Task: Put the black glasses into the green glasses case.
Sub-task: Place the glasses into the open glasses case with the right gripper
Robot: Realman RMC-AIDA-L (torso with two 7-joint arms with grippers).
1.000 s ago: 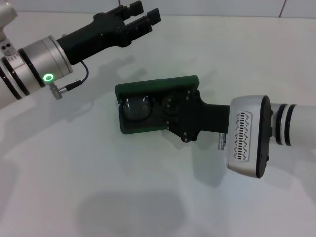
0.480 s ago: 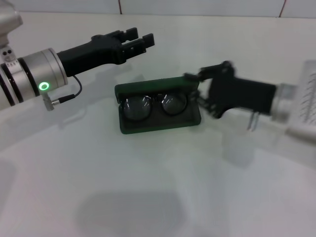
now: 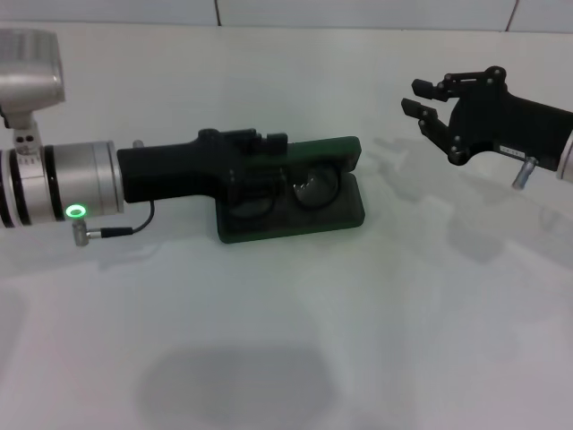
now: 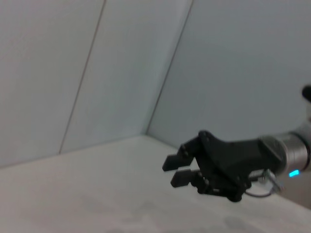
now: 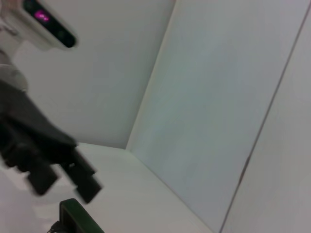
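Green and open, the glasses case (image 3: 291, 204) is sitting in the middle of the white table (image 3: 295, 340), its lid standing up along the far edge. Black glasses (image 3: 300, 185) are lying inside it; one round lens is showing clearly, while the other is mostly hidden under the left gripper (image 3: 269, 154). That gripper is now reaching in over the case's left half and lid, whereas half a second ago it was hanging above and behind the case, clear of it. I cannot tell how its fingers are set, since they are blending into the dark case. The right gripper (image 3: 428, 100) is now hovering well apart from the case on the right side, fingers nearly closed with nothing between them; half a second ago it was just beside the case's right end, and a second ago it was over the case itself.
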